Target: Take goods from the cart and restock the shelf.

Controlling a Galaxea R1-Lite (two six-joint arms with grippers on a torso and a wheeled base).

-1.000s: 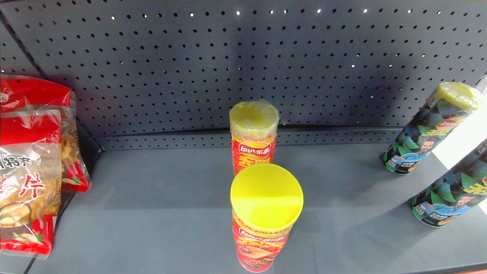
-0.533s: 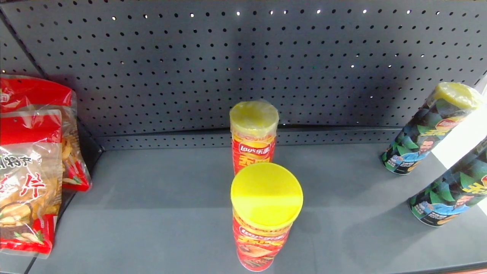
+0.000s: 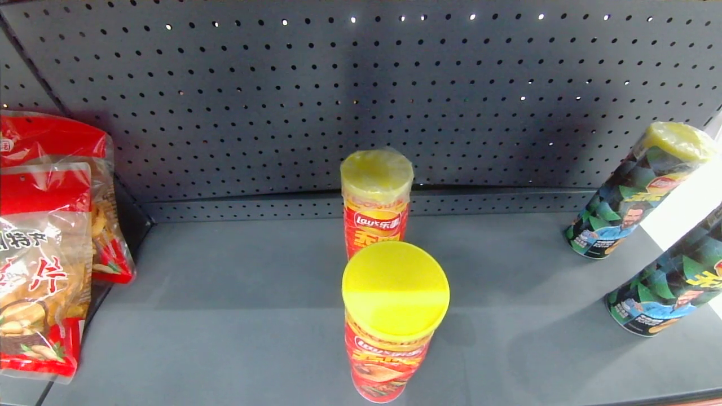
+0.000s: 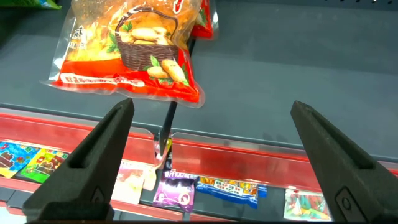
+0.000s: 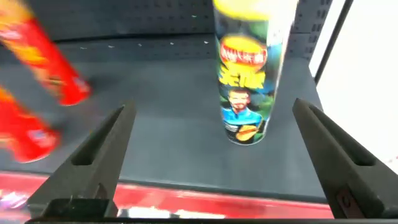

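Two red cans (image 3: 389, 344) on shelf (image 3: 242, 316), dark cans (image 3: 626, 203) right, snack bags (image 3: 39, 270) left

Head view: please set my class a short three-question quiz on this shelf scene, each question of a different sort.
1. How many yellow-lidded red cans stand on the shelf?
2. True or false: the dark cans stand to the right of the red ones.
3. The left gripper's jaws are: A shut on a bag, B open, C shut on nothing.

Key: 1 two; 2 true; 3 B.
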